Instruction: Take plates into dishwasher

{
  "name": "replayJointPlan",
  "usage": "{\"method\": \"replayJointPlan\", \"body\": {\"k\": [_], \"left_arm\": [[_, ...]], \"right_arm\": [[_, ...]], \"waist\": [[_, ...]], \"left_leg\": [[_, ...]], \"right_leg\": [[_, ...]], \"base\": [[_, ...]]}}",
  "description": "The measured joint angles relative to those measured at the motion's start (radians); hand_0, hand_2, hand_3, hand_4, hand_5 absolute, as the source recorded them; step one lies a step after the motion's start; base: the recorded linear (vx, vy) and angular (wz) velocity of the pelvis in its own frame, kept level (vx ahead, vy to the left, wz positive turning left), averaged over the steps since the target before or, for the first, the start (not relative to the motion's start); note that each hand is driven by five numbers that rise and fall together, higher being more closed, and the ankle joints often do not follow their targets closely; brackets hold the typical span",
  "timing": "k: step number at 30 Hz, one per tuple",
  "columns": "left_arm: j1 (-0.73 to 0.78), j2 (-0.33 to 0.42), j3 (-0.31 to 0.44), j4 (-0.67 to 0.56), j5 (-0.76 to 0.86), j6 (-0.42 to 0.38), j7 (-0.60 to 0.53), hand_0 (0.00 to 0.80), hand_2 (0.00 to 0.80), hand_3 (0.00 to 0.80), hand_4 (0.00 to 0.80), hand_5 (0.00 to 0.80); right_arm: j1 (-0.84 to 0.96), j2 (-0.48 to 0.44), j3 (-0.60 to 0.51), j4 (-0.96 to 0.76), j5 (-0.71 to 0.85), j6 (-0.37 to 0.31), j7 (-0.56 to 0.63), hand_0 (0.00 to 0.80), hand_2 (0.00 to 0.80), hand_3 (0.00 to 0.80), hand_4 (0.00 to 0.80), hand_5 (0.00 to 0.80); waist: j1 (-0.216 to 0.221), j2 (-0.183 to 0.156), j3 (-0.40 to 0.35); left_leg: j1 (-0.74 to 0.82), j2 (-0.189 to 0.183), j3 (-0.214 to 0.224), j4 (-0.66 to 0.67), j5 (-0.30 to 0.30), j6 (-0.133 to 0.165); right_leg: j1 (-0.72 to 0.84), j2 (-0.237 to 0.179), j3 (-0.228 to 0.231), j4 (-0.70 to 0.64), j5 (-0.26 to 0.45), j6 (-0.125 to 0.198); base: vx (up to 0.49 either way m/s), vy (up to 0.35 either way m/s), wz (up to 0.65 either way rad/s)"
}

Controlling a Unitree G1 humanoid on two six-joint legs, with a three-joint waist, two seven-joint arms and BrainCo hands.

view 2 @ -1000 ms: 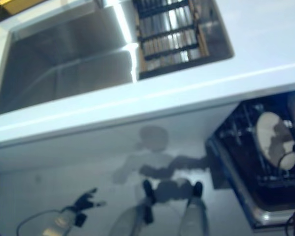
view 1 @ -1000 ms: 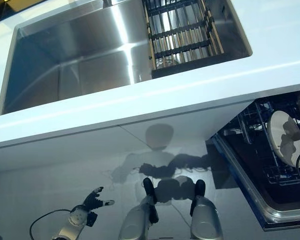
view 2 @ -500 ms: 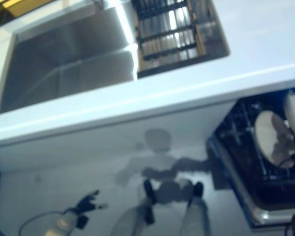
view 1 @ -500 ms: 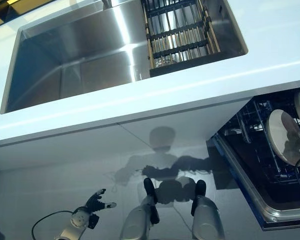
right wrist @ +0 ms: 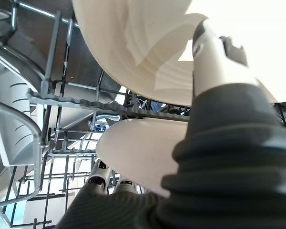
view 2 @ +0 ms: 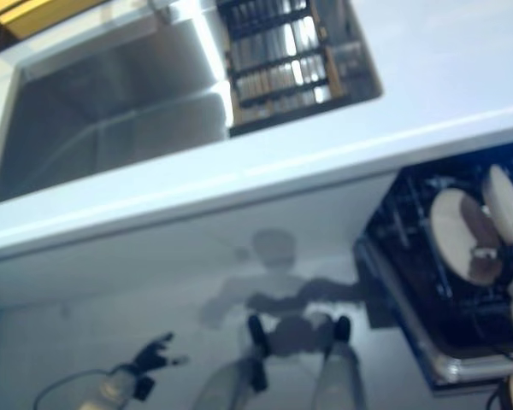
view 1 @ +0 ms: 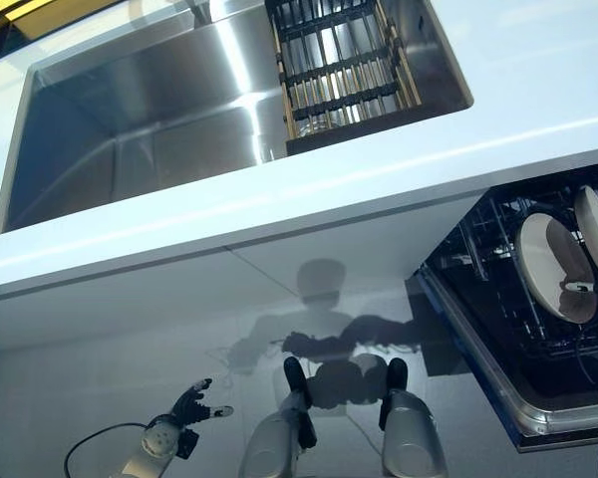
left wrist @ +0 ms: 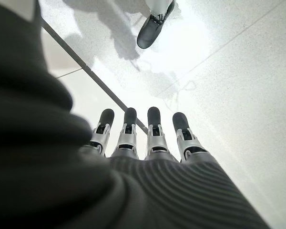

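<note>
White plate [right wrist: 138,157] released by open right hand [right wrist: 214,62] among dishwasher rack [right wrist: 62,95] wires beside racked plate [view 1: 544,267]; left hand [left wrist: 148,138] straight-fingered, empty.

Bright overhead light; glare streak on sink [view 1: 241,60]; right eye view blurred.

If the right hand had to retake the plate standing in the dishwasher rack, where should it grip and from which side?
Probably the upper rim of the plate, pinched from above: it stands on edge in the dishwasher rack, its lower edge among the tines. The right hand is close against it.
</note>
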Motion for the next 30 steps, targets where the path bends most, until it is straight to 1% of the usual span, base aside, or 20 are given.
{"method": "replayJointPlan", "body": {"k": [1, 6, 10, 14, 15, 18, 21, 23, 26, 28, 30], "left_arm": [[0.000, -0.004, 0.000, 0.000, 0.000, -0.001, 0.000, 0.000, 0.000, 0.000, 0.000, 0.000], [0.000, -0.015, 0.001, 0.001, 0.000, -0.001, 0.000, 0.000, 0.000, 0.000, 0.000, 0.000], [0.001, -0.016, 0.006, 0.017, 0.000, -0.010, 0.000, 0.000, 0.000, 0.000, 0.000, 0.000], [0.003, -0.017, 0.012, 0.036, 0.000, -0.013, -0.002, 0.000, 0.000, 0.000, 0.000, 0.000], [0.008, -0.017, 0.016, 0.040, 0.000, -0.013, -0.002, 0.000, 0.000, 0.000, 0.000, 0.000], [0.006, -0.021, 0.036, 0.060, -0.001, -0.016, -0.002, 0.000, 0.000, 0.000, 0.000, 0.000], [0.008, -0.022, 0.042, 0.080, -0.001, -0.019, -0.001, 0.000, 0.000, 0.000, 0.000, 0.000], [0.010, -0.026, 0.042, 0.089, -0.001, -0.019, 0.000, 0.000, 0.000, 0.000, 0.000, 0.000], [0.011, -0.034, 0.042, 0.089, -0.001, -0.019, 0.000, 0.000, 0.000, 0.000, 0.000, 0.000], [0.020, -0.043, 0.042, 0.098, -0.001, -0.019, 0.000, 0.000, 0.000, 0.000, 0.000, 0.000], [0.024, -0.051, 0.043, 0.108, -0.001, -0.019, 0.000, 0.000, 0.000, 0.000, 0.000, 0.000]], "right_arm": [[0.001, 0.000, 0.000, 0.000, 0.011, 0.000, -0.003, 0.000, 0.000, 0.000, 0.000, 0.000], [0.028, 0.005, -0.008, -0.017, 0.059, -0.001, -0.034, 0.000, 0.000, 0.000, 0.000, 0.000], [0.088, 0.039, -0.036, -0.090, 0.099, 0.011, -0.058, 0.000, 0.000, 0.000, 0.000, 0.000], [0.148, 0.069, -0.050, -0.167, 0.112, 0.024, -0.093, 0.000, 0.000, 0.000, 0.000, 0.000], [0.155, 0.080, -0.051, -0.185, 0.112, 0.025, -0.101, 0.000, 0.000, 0.000, 0.000, 0.000], [0.159, 0.094, -0.063, -0.196, 0.112, 0.025, -0.117, 0.000, 0.000, 0.000, 0.000, 0.000], [0.172, 0.096, -0.106, -0.201, 0.118, 0.019, -0.146, 0.000, 0.000, 0.000, 0.000, 0.000], [0.177, 0.096, -0.134, -0.221, 0.133, 0.017, -0.171, 0.000, 0.000, 0.000, 0.000, 0.000], [0.184, 0.095, -0.169, -0.259, 0.155, 0.014, -0.210, 0.000, 0.000, 0.000, 0.000, 0.000], [0.200, 0.095, -0.181, -0.297, 0.174, -0.003, -0.238, 0.000, 0.000, 0.000, 0.000, 0.000], [0.219, 0.095, -0.211, -0.317, 0.200, -0.016, -0.266, 0.000, 0.000, 0.000, 0.000, 0.000]], "waist": [[0.000, 0.000, 0.000], [0.000, -0.003, 0.000], [-0.001, -0.021, -0.005], [-0.022, -0.060, -0.019], [-0.031, -0.074, -0.028], [-0.039, -0.108, -0.044], [-0.059, -0.126, -0.057], [-0.062, -0.131, -0.063], [-0.074, -0.130, -0.067], [-0.088, -0.128, -0.080], [-0.088, -0.126, -0.096]], "left_leg": [[0.004, -0.001, 0.000, 0.001, 0.006, -0.004], [0.015, -0.003, 0.000, 0.000, 0.008, -0.002], [0.030, 0.006, 0.002, -0.001, -0.006, -0.006], [0.038, 0.011, 0.011, 0.000, -0.011, -0.010], [0.041, 0.009, 0.015, 0.000, -0.011, -0.010], [0.056, 0.012, 0.028, -0.001, -0.012, -0.009], [0.082, 0.015, 0.028, -0.002, -0.026, 0.002], [0.095, 0.018, 0.032, -0.002, -0.032, -0.005], [0.104, 0.017, 0.034, -0.003, -0.035, -0.008], [0.109, 0.019, 0.035, -0.005, -0.040, -0.014], [0.114, 0.016, 0.044, -0.007, -0.045, -0.021]], "right_leg": [[0.006, 0.000, 0.000, -0.003, 0.000, 0.001], [0.025, 0.000, -0.003, -0.022, 0.003, 0.005], [0.046, 0.010, 0.000, -0.047, 0.007, 0.006], [0.059, 0.017, 0.007, -0.065, 0.017, 0.004], [0.061, 0.018, 0.011, -0.066, 0.018, 0.004], [0.082, 0.029, 0.032, -0.103, 0.038, 0.003], [0.133, 0.039, 0.039, -0.158, 0.057, 0.007], [0.152, 0.049, 0.058, -0.188, 0.071, 0.007], [0.177, 0.052, 0.061, -0.230, 0.097, 0.006], [0.193, 0.052, 0.062, -0.256, 0.108, 0.008], [0.205, 0.052, 0.070, -0.285, 0.124, 0.010]], "base": [[0.000, 0.000, 0.00], [0.051, 0.034, 0.02], [0.054, 0.053, -0.04], [0.066, 0.051, -0.06], [0.076, 0.040, -0.13], [0.061, 0.032, -0.19], [0.043, 0.046, -0.03], [0.023, 0.063, -0.12], [0.019, 0.091, -0.06], [0.017, 0.098, -0.02], [0.004, 0.102, -0.11]]}}
